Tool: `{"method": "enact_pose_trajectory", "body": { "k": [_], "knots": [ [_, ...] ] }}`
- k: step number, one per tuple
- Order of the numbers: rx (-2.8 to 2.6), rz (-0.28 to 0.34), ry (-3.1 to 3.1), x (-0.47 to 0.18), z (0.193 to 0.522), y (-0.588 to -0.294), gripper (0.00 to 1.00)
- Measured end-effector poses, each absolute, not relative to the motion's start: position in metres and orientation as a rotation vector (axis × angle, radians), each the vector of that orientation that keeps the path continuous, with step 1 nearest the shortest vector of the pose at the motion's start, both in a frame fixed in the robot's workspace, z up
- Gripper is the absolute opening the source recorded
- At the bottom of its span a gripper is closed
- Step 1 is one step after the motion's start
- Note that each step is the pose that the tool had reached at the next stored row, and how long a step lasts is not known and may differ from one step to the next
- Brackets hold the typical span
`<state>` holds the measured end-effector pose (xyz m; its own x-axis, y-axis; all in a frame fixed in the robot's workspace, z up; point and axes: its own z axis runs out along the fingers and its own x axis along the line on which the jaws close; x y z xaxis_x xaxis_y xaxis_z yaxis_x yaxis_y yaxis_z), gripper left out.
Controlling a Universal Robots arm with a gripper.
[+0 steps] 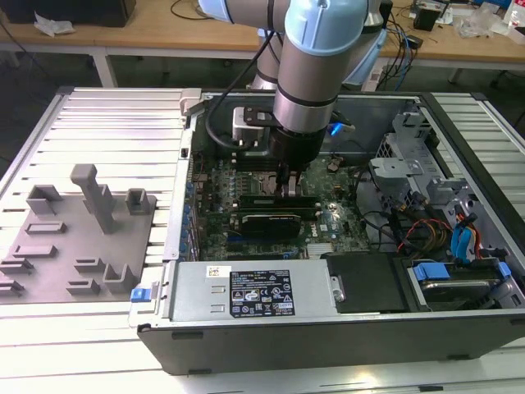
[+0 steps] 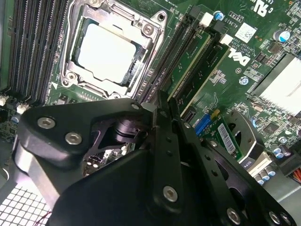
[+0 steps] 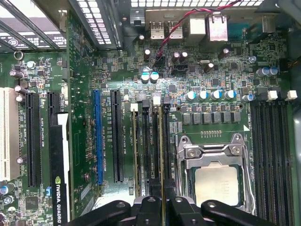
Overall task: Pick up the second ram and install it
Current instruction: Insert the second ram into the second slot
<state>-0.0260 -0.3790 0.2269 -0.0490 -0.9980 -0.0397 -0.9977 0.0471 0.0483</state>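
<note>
The gripper (image 1: 289,185) is down inside the open computer case (image 1: 328,328), fingers (image 3: 149,207) clamped on the second ram (image 3: 162,155). The stick stands on edge in a motherboard (image 3: 84,70) slot, just beside the processor socket (image 3: 214,179).

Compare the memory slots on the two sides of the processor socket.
The filled slots, next to the card slots, hold green memory sticks on edge; the bare slots, across the processor socket, are all dark. The gripper hangs over the filled slots, away from the bare slots. Both groups run parallel, with white latches at one end.
</note>
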Motion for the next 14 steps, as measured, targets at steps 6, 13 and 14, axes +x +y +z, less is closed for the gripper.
{"method": "enact_pose_trajectory", "body": {
  "k": [6, 13, 14],
  "knots": [
    [2.163, -0.101, -2.266, -0.0225, 0.2284, -0.3792, 0.13],
    [2.174, -0.101, -2.255, -0.0224, 0.2276, -0.3792, 0.13],
    [2.177, -0.101, -2.252, -0.0224, 0.2275, -0.3792, 0.13]
  ]
}}
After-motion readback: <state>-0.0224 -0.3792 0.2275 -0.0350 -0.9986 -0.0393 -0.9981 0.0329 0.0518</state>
